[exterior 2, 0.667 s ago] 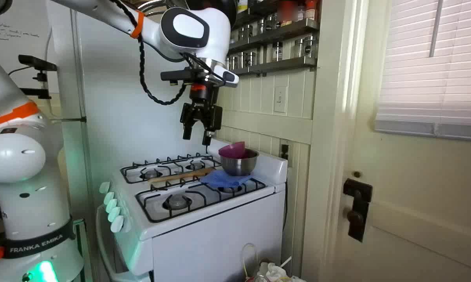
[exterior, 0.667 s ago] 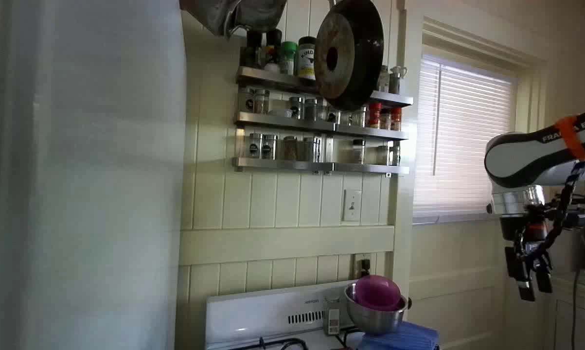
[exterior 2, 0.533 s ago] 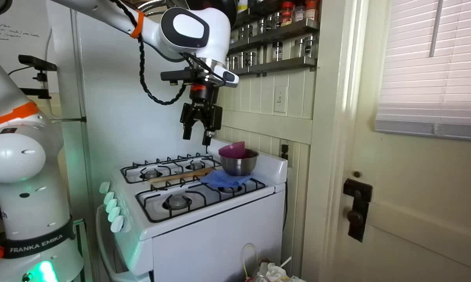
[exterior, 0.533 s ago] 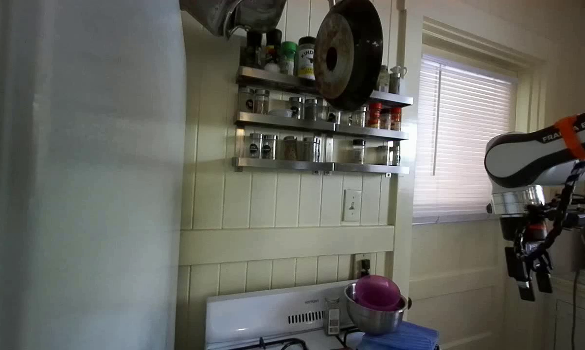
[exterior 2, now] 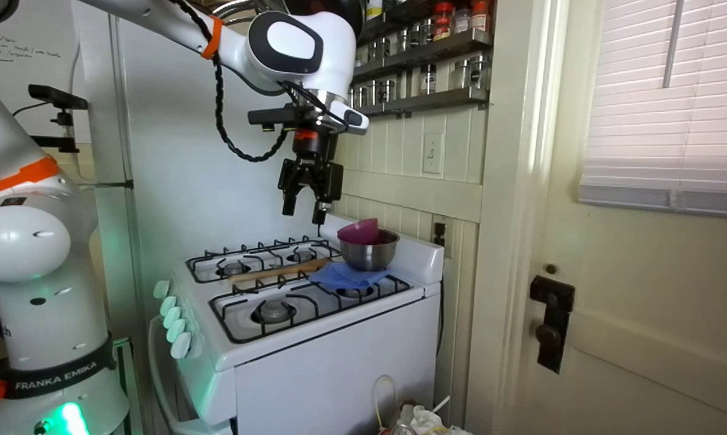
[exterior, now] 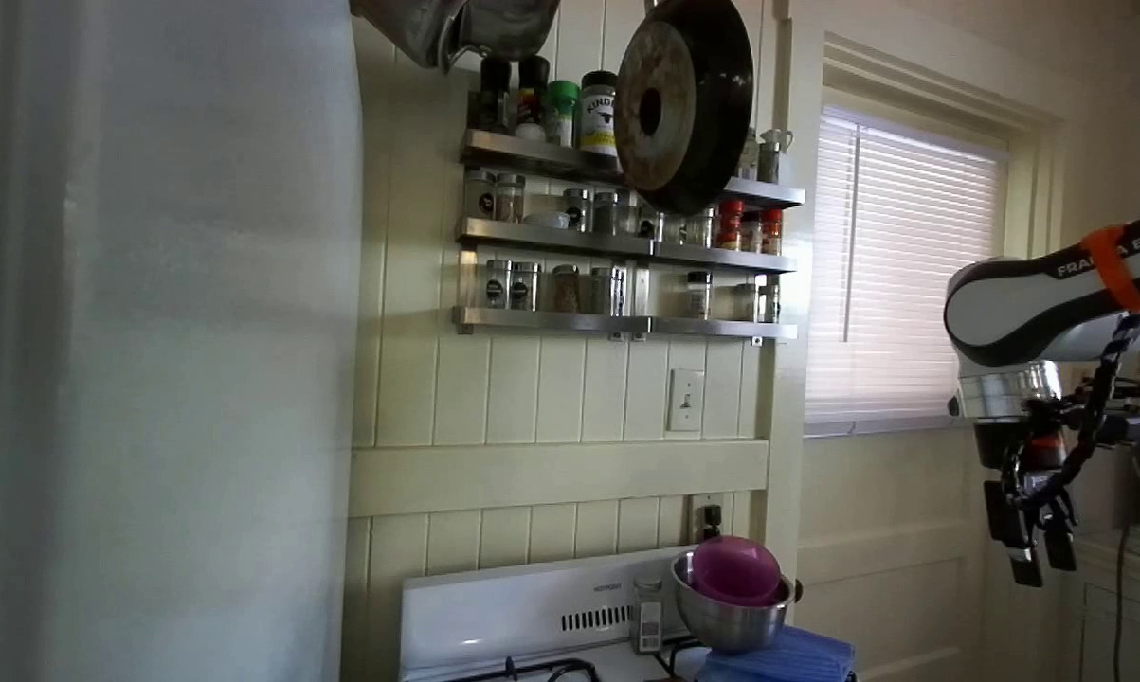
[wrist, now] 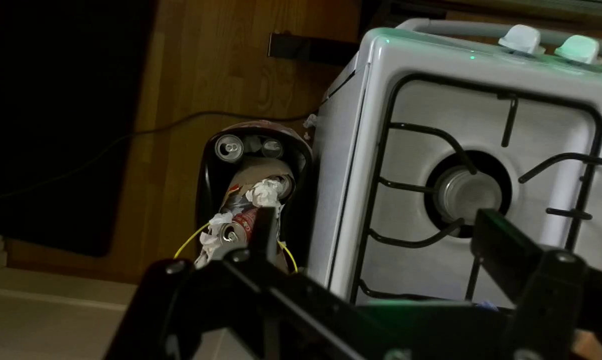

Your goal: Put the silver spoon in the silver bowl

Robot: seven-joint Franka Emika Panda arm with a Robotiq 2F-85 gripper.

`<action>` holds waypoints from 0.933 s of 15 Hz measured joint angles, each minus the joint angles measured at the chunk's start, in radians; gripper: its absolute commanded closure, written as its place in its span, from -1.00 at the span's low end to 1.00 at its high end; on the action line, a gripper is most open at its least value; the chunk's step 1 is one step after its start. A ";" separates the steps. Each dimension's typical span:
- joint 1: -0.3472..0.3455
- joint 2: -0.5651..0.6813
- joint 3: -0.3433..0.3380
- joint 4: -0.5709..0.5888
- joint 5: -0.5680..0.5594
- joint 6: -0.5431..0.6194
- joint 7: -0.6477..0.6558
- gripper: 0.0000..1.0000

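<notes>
The white stove (exterior 2: 333, 356) fills most of this corner, and I'd expect the job to happen on its top. Beside it, in the wrist view, stands a black bin (wrist: 205, 190), well filled. At the back of the stove the silver bowl (exterior 2: 370, 258) sits mouth up, a blue cloth (exterior 2: 346, 276) at its foot; whether it stands partly on the cloth I can't tell. It looks like thin metal, stiff and fairly light, so a careless bump could skid it. The gripper (exterior 2: 304, 212) hangs above the stove's edge, fingers (wrist: 501, 240) well apart, nothing between them that I can see. A pink bowl (exterior 2: 357, 232) leans inside the silver one and takes up much of its mouth; I'd guess plastic, easy to tip, and what lies beneath it is hidden. A wooden utensil (exterior 2: 278, 272) lies across the stove top, not the thing wanted. Down in the bin, drinks cans (wrist: 229, 148) show among crumpled white paper (wrist: 265, 192). Smallest of all should be the silver spoon, and I can't find it anywhere; it may be inside the bowls or out of sight. I'd expect it light, stiff, slippery and hard to break, awkward if it lies flat. Best pinch it across the middle of the handle, then lower it into whatever gap the pink bowl leaves.
</notes>
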 measured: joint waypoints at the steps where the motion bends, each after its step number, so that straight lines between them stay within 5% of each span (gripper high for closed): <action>1: 0.000 0.000 0.000 0.000 0.000 0.000 0.000 -1.00; 6: 0.005 0.014 0.035 0.009 0.084 -0.009 0.145 -1.00; 14: 0.063 0.100 0.266 0.073 0.207 -0.058 0.626 -1.00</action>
